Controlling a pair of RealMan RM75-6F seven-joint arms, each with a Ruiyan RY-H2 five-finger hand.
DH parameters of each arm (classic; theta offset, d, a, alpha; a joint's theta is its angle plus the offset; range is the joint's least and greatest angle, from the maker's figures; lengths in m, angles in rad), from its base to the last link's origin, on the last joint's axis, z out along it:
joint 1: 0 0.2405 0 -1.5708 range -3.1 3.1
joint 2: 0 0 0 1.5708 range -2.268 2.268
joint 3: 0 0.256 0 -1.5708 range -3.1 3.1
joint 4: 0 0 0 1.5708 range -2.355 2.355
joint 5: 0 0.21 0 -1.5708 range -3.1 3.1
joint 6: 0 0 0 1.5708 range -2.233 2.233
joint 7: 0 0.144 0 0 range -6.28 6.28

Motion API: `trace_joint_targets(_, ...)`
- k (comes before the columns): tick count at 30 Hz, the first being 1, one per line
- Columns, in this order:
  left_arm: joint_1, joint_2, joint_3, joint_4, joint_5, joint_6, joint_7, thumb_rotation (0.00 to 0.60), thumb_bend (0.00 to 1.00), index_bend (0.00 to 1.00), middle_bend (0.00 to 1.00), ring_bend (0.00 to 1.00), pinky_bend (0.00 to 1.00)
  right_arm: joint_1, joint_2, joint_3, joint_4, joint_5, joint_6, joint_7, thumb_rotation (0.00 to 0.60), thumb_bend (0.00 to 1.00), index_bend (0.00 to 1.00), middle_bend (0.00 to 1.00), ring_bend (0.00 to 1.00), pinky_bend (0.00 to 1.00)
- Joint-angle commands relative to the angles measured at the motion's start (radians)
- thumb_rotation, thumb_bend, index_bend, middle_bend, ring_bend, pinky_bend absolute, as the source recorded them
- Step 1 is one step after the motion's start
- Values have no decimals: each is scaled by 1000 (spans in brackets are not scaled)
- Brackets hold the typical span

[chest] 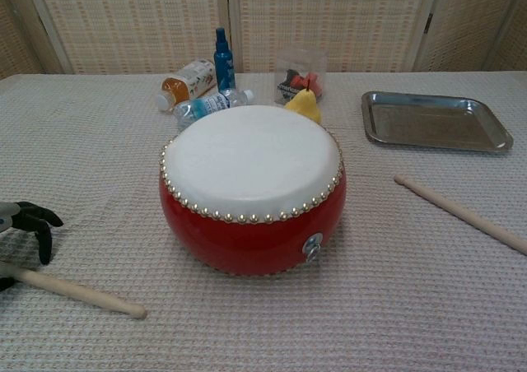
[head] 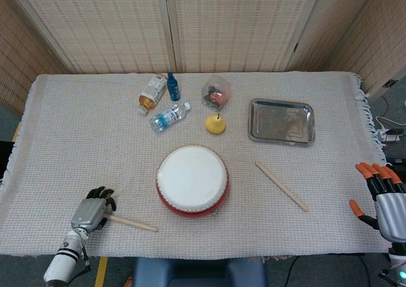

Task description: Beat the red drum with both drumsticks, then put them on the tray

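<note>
So at the lower left of the frame the left hand (head: pixel 91 212) has its dark fingers curled over the butt of one drumstick (head: pixel 132 223), which lies flat on the counter (head: pixel 76 141) pointing right, just short of the red drum (head: pixel 192 180). Far lower right, the right hand (head: pixel 380 195) sits off the counter edge, orange-tipped fingers spread, holding nothing. The other drumstick (head: pixel 281 185) lies diagonally right of the drum, untouched. Further back, upper right of center, is the metal tray (head: pixel 281 120), with a pear (head: pixel 216 124) and some bottles (head: pixel 162 103) to its left.
</note>
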Motion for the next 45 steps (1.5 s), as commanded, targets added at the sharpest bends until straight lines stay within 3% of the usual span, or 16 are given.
trace_joint_targets(1,9,4,0,-3,13,16,-15,600,331,459,127,21,63,-3,2,-1,-2,0,3,-1,600,292,132,133,0,124)
trace_joint_targets(9,24,9,28,-34,167,50,-89,600,333,361,119,21,63,-8,4,-2,-3,2,6,5,600,293,131,133,0,123)
trace_joint_targets(19,7,-67,69,32,336,45,-79,600,335,389,120,21,63,-10,-1,1,10,16,0,19,600,292,131,133,0,118)
trace_joint_targets(29,32,-91,94,24,352,57,-45,600,329,405,121,22,63,-10,-7,4,20,28,-10,23,600,292,132,133,0,113)
trace_joint_targets(45,49,-140,66,66,310,50,-60,600,318,499,160,54,72,-15,-8,2,20,28,-8,24,600,292,131,133,0,110)
